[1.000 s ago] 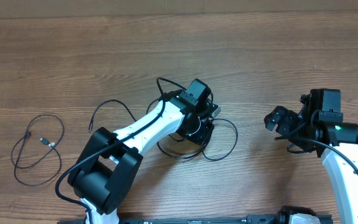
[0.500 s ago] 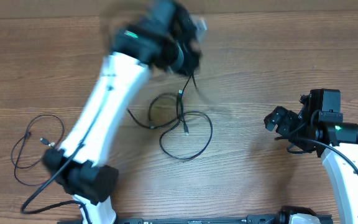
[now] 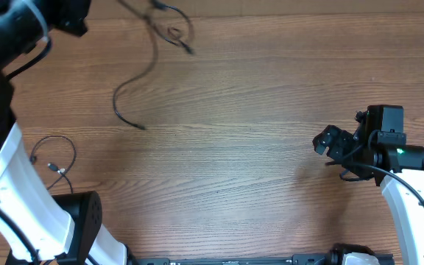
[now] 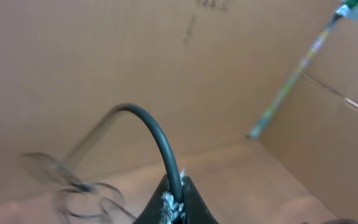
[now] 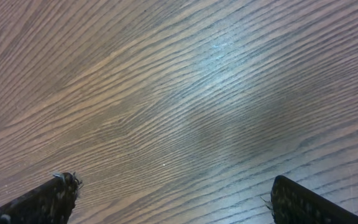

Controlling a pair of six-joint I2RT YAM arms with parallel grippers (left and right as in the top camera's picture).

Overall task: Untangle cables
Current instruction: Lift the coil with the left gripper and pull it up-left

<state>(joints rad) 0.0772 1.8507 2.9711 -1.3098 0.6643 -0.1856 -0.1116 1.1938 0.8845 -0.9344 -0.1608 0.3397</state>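
My left gripper (image 4: 174,202) is shut on a black cable (image 4: 160,140) and is raised high at the far left, mostly past the top edge of the overhead view. That cable (image 3: 135,73) hangs in the air with small blurred loops (image 3: 174,32) near the top, and its free end trails down (image 3: 140,126). A second thin black cable (image 3: 54,168) lies in a loose loop on the table at the left, partly hidden by my left arm. My right gripper (image 3: 330,141) is open and empty, with only bare wood between its fingers (image 5: 179,199).
The wooden table (image 3: 256,110) fills the view. My left arm's white link (image 3: 20,184) crosses the left side above the lying cable. Cardboard walls (image 4: 104,62) show behind the lifted cable in the left wrist view.
My left arm has swung up and to the far left, pulling the cable tangle off the middle of the table into the air. The right arm has not moved.
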